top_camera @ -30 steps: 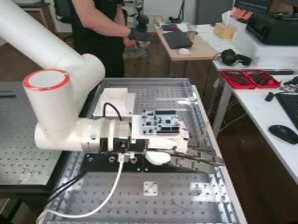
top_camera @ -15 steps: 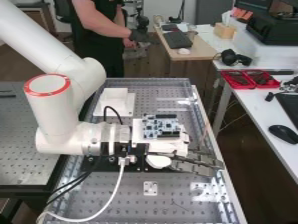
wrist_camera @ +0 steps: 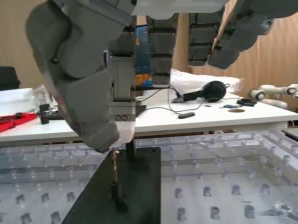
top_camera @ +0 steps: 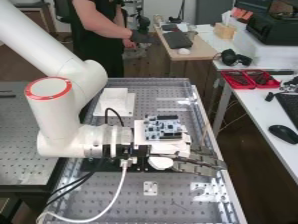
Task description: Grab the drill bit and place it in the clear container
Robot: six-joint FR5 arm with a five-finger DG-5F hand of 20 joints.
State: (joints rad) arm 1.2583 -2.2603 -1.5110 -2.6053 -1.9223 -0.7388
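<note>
Nearest in the high view, at bottom center, lies the perforated surface of the bench. Above it, at lower right of center, is the hand, its back turned up and its reach sideways across the bench. In the wrist view the thumb bends in to meet one of the fingers, and together they appear to nip the top of the slim, coppery drill bit. The other fingers hang apart from it, presumably so they don't crowd the pinch.

The drill bit is upright beneath the thumb's tip, its lower end at a dark upright holder on a black plate. Standing it on end likely leaves the upper part free to grasp. Whether it is seated or lifted clear, I cannot tell. A straight upward pull seems the right next move, since a sideways one could tip it or twist it out of so small a grip.

Farther off, a circuit board rides on top of the hand's mount, probably to keep its wiring short. Beyond, at upper left of center, sits a white block, and red bins rest on a side table at upper right.
</note>
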